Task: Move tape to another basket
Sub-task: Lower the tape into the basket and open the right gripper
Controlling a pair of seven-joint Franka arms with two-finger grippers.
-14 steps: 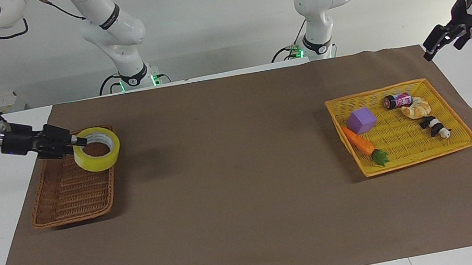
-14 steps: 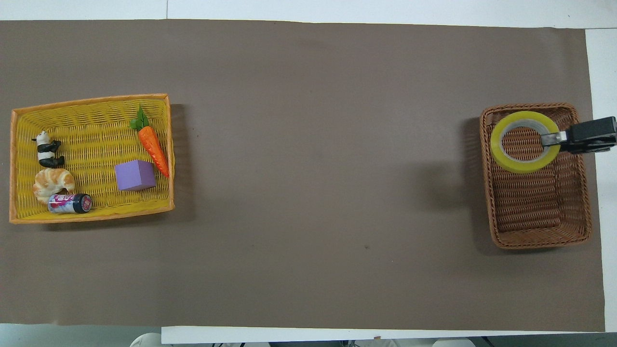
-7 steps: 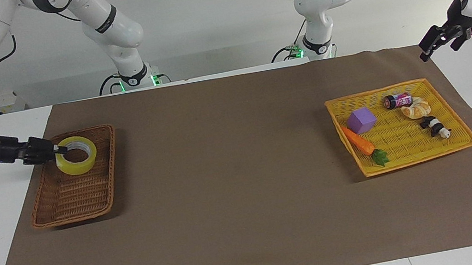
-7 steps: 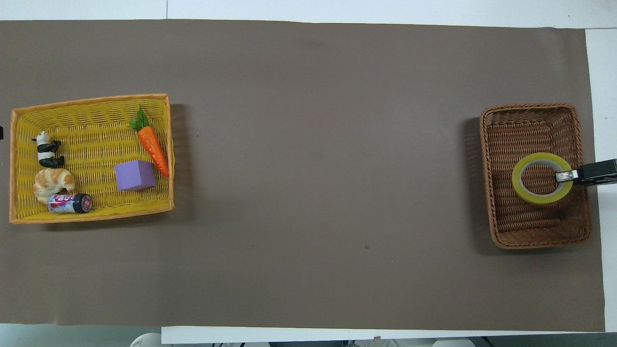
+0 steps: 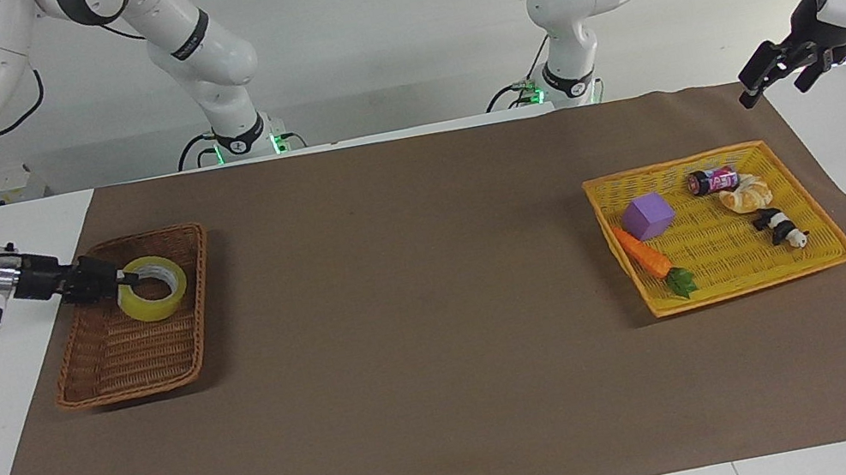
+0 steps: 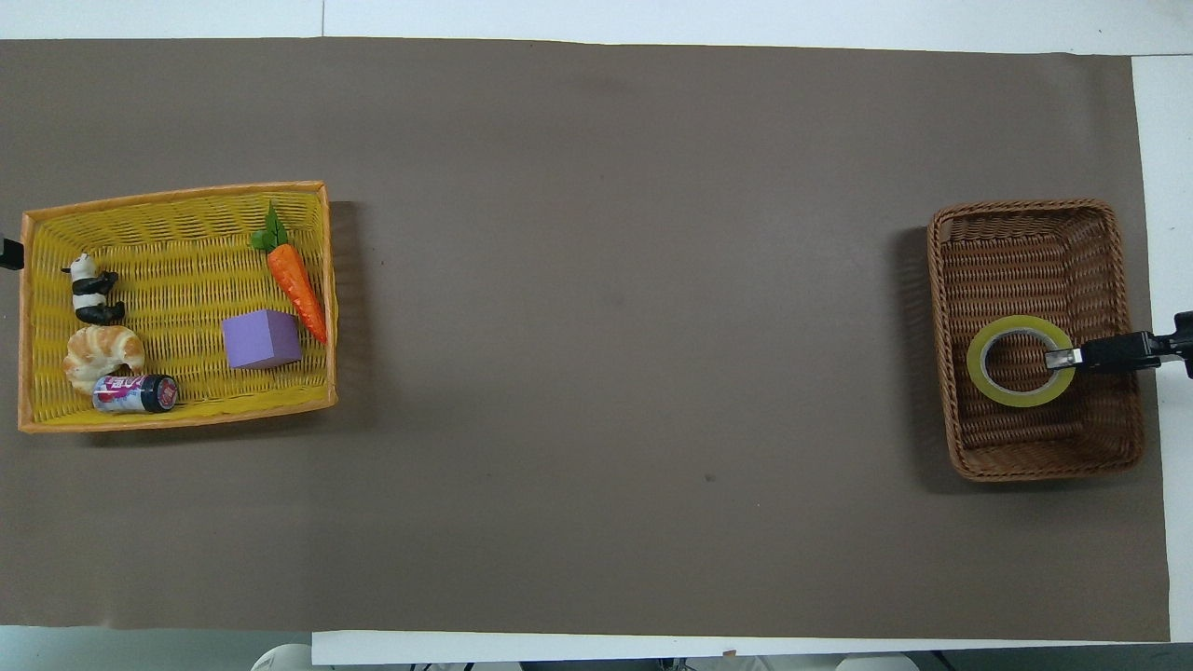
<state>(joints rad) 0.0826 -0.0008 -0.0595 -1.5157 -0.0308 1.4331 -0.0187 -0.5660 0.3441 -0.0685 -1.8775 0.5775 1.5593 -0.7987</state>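
Right gripper point(image 5: 126, 278) pinches the wall of the tape point(image 5: 152, 288), one finger inside the white core and one outside, closed on the roll. Over the last second the roll has come down from well above the wicker basket point(image 5: 120, 387) to sit low within it, and in the facing view it now looks to be resting on the woven floor or just off it, in the half of the basket nearer the robots. That suggests the carry is essentially over: what is left is to let go and draw the gripper clear without dragging the roll along. The right arm reaches in slanting down from the right arm's end of the surface, its wrist crossing the basket's side wall; the overhead view shows the gripper point(image 6: 1062, 358) entering over that rim with the tape point(image 6: 990, 388) lying flat, ring upward. Left gripper point(image 5: 766, 72) hangs in the air off the edge of the brown mat point(image 5: 453, 406) at the left arm's end and has drifted slightly upward; that arm waits, and its fingers are parted wide. The yellow basket point(image 5: 753, 285) holds a carrot point(image 5: 644, 254), a purple cube point(image 5: 647, 216), a can point(image 5: 712, 180), a croissant point(image 5: 746, 194) and a panda figure point(image 5: 778, 226), none of them disturbed.
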